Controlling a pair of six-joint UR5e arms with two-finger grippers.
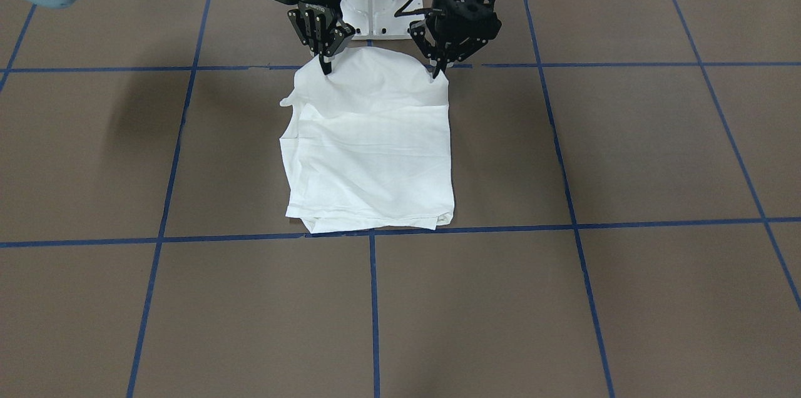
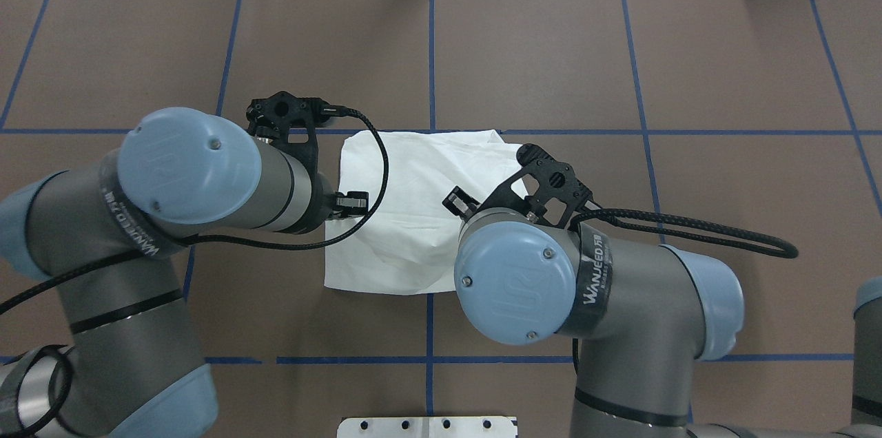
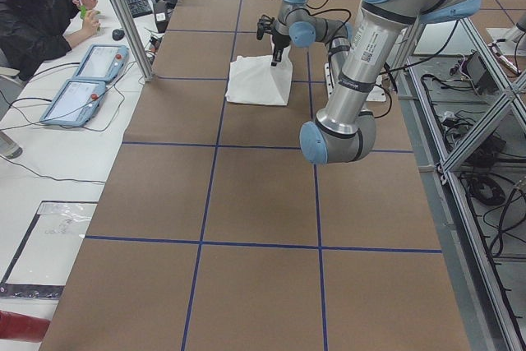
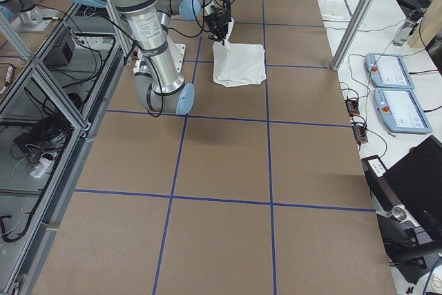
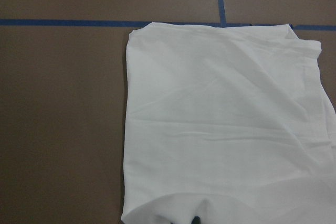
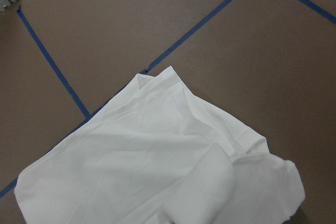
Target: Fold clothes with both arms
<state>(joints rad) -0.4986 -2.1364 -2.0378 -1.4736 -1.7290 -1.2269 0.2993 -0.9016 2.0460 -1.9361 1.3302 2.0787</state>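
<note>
Brown table point(image 1: 626, 147) with a blue tape grid, and the shirt point(image 1: 369, 147) lies half-folded on the robot's side of it. Left gripper point(image 1: 438, 71) and right gripper point(image 1: 325, 66) each pinch a corner of the near edge, tenting it up. The rest of the shirt runs straight away from both, so I'd guess the fold goes forward.
</note>
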